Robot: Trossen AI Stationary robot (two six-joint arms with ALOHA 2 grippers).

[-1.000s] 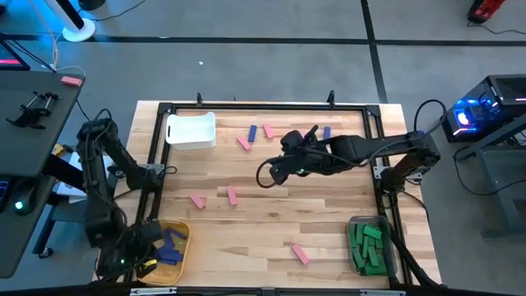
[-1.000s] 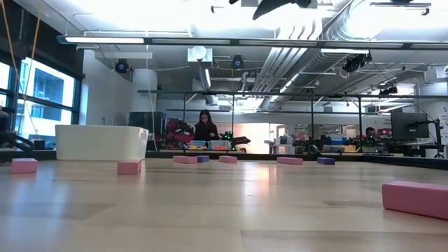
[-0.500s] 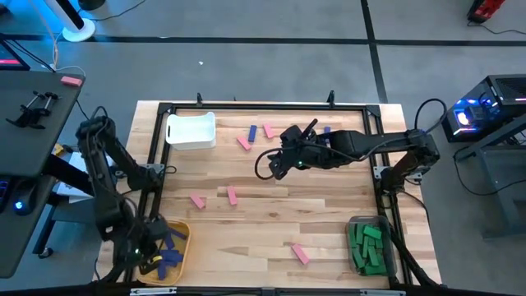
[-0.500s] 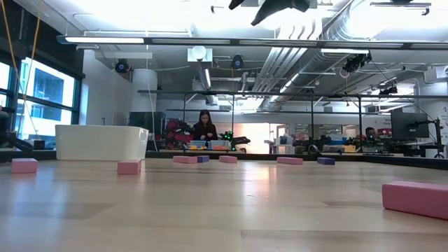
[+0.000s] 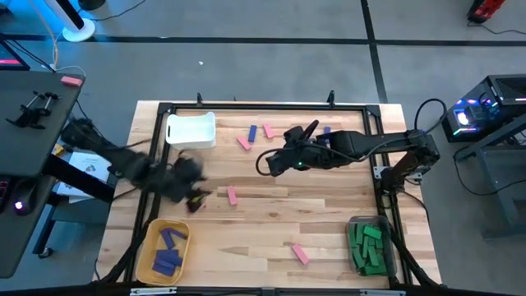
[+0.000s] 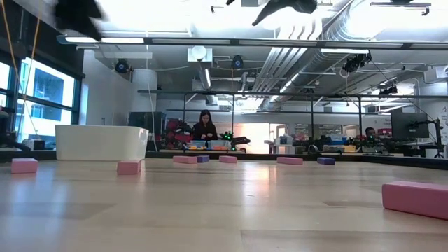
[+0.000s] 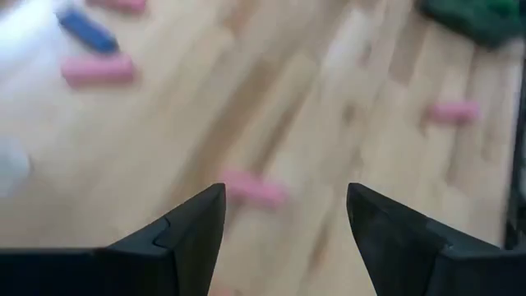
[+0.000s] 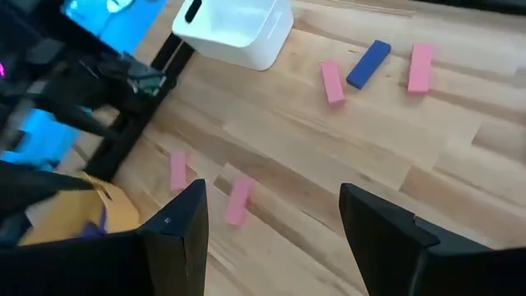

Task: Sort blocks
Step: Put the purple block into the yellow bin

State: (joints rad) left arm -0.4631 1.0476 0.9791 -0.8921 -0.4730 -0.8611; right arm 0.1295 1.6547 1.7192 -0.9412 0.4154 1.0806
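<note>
Pink, blue blocks (image 5: 233,195) flat, scattered on table; others binned.

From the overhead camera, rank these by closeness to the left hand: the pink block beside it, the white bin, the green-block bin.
Left hand, open, mid-table left:
1. Pink block, just to its right.
2. White bin, far-left corner.
3. Green-block bin, near-right corner, clearly farthest.

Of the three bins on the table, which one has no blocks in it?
The white bin at the table's far left corner looks empty. The yellow bin holds blue blocks and the clear bin holds green blocks.
</note>
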